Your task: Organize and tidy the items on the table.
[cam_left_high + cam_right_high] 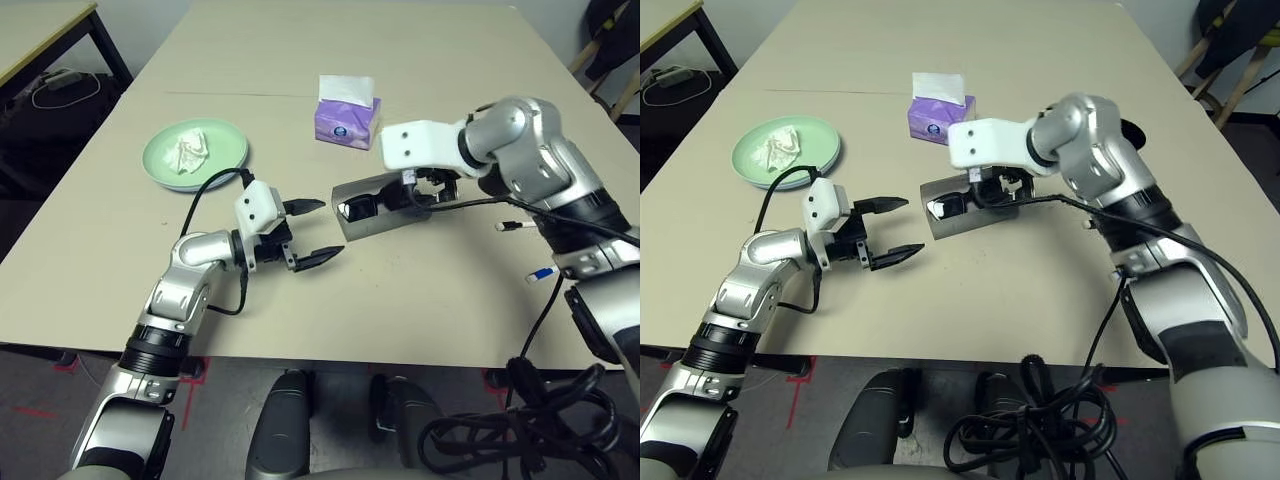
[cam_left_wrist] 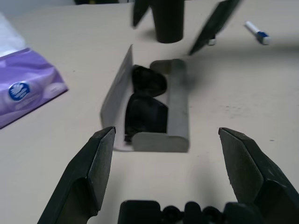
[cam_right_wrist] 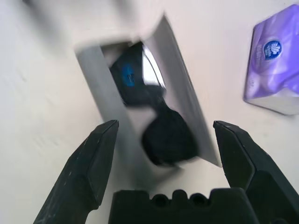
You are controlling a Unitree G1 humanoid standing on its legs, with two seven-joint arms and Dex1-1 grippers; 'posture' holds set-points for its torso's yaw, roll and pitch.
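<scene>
The left hand (image 1: 312, 232) hovers spread just short of the open grey glasses case (image 2: 177, 107) at mid-desk, black sunglasses (image 2: 145, 102) inside. The right hand (image 3: 163, 140) hangs spread above it. The case looks rigid, light and smooth: best pinched across its long sides, the hinged lid likely floppy.

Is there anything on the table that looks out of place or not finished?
The grey glasses case lies open mid-table with the black sunglasses inside, lid not closed. A crumpled tissue sits on the green plate.
</scene>
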